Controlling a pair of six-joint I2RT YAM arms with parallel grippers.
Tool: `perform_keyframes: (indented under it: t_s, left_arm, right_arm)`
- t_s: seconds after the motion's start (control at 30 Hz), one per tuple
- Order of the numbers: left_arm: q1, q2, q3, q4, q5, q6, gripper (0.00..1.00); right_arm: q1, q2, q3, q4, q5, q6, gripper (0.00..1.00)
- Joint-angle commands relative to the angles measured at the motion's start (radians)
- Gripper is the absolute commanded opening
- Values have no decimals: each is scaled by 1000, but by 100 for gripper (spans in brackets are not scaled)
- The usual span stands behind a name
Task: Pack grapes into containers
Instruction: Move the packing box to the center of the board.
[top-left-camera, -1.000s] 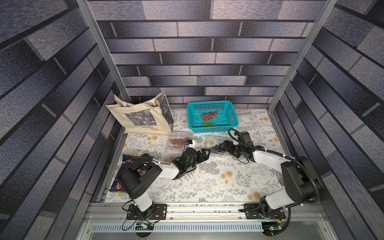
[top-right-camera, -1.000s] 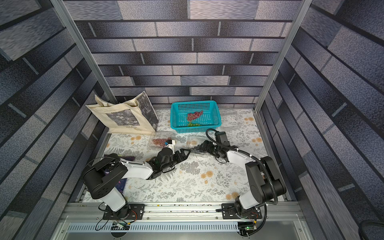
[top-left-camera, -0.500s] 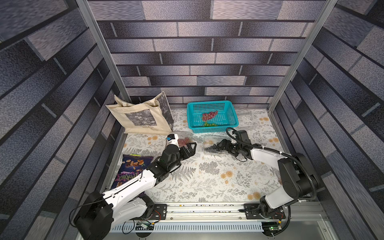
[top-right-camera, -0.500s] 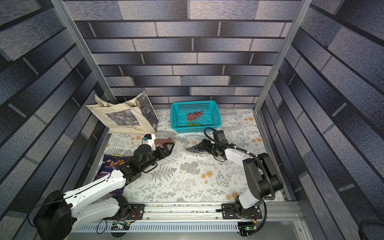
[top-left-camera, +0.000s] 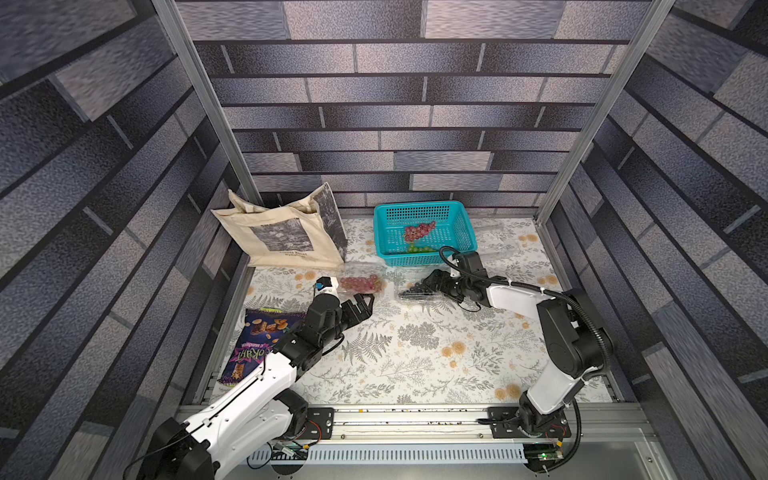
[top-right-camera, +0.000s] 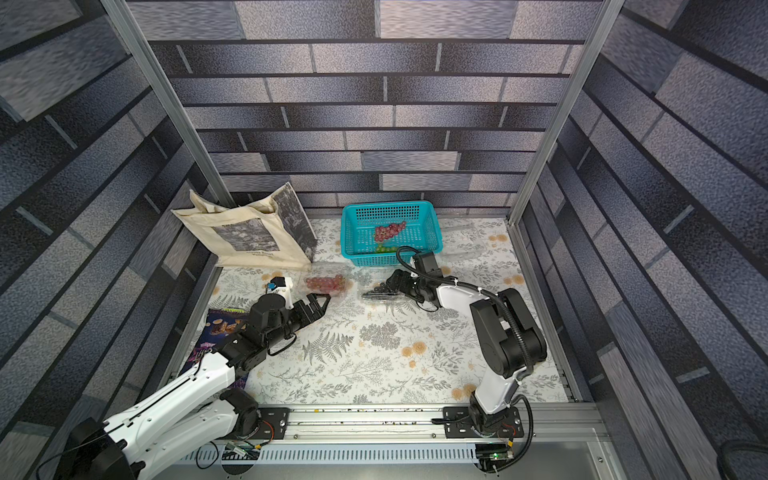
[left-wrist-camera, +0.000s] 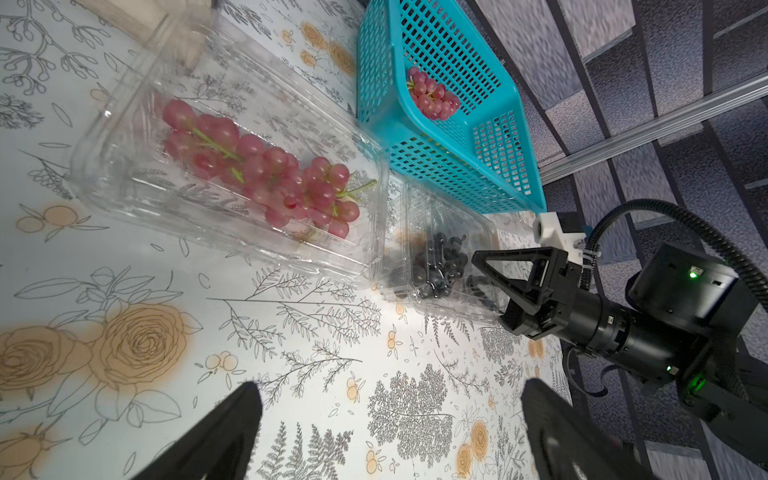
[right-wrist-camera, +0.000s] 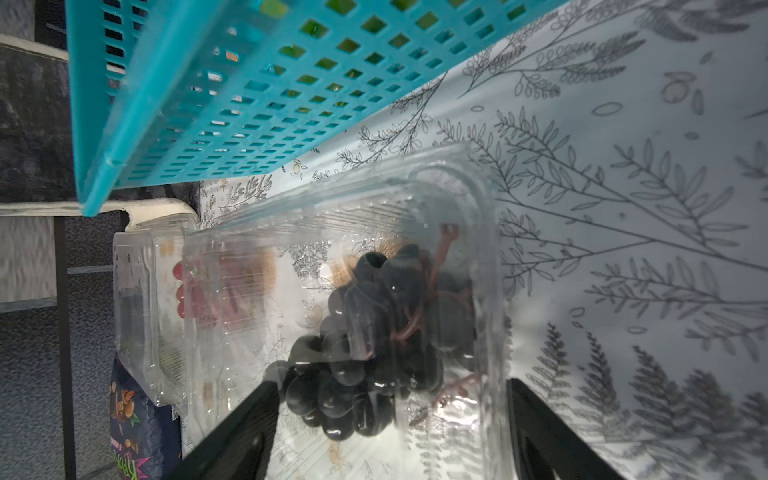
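We see a teal lattice basket (top-left-camera: 411, 259) at twelve o'clock, red-pink grapes (top-left-camera: 360, 284) and blue-black grapes (top-left-camera: 415, 289) in clear containers (left-wrist-camera: 104, 174), a beige tote bag (top-left-camera: 266, 232) with a grey print, a purple snack bag (top-left-camera: 257, 345) at nine, and a white tablecloth (top-left-camera: 415, 365) patterned with grey ferns and orange roses.

Green grapes (right-wrist-camera: 311, 27) show only blurrily through the teal basket (right-wrist-camera: 174, 137) wall.

snack bag (top-left-camera: 257, 345) lettering, tote bag (top-left-camera: 282, 237) caption; illegible
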Motion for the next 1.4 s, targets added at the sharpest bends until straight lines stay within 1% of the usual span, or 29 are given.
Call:
perform_keyframes:
  t_s: [0.0,0.2,0.63,0.8,1.0,1.13,1.27,1.37]
  left_arm:
    - [4,7,-8,6,16,26,100]
    - [3,43,-2,31,27,26,100]
    - [-13,79,1,58,25,24,100]
    - [-21,83,11,51,22,31,100]
    - [-42,90,29,34,7,59,100]
    - [-57,106,49,21,0,93,100]
    - [-74,142,119,-13,4,146,100]
    - [-91,184,192,-23,23,198,100]
  right_arm:
    - [14,36,35,-15,20,7,86]
    - [32,59,71,-22,25,20,85]
    - [60,75,74,-15,43,40,85]
    - [57,50,67,-23,59,37,89]
    - [23,-71,19,-35,98,48,96]
    - [-13,-200,-2,-102,121,22,99]
    - [-72,-359,-1,-255,207,-25,100]
    - [-152,-424,57,-416,302,-94,100]
